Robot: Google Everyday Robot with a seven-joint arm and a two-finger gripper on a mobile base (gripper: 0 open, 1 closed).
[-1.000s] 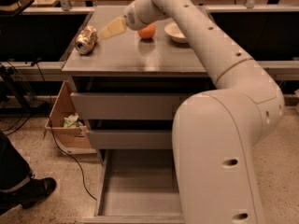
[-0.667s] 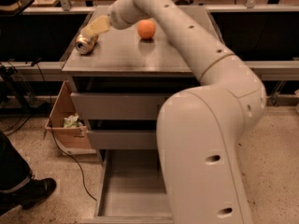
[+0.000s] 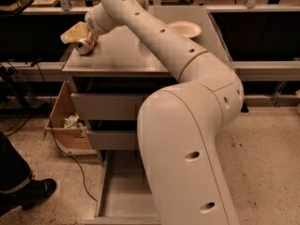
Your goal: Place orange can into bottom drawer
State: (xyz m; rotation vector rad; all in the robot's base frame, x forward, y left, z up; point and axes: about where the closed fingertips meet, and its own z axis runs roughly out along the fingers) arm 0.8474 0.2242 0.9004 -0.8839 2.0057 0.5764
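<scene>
The orange can (image 3: 86,45) lies on its side at the far left corner of the grey cabinet top (image 3: 117,57), its silver end facing me. My gripper (image 3: 71,33) is at that corner, right against the can on its far left side. The arm (image 3: 154,32) reaches across the cabinet top from the right. The bottom drawer (image 3: 123,191) is pulled open below, and its flat grey floor shows to the left of my base. The two upper drawers (image 3: 105,106) are closed.
A pale bowl (image 3: 185,29) sits at the back right of the cabinet top. A cardboard box (image 3: 65,121) with scraps stands left of the cabinet. A cable trails on the floor. A person's dark shoe (image 3: 28,192) is at the lower left.
The arm has swung left across the cabinet top, and the gripper has moved from beside the round orange fruit to the can. The fruit is now hidden behind the arm.
</scene>
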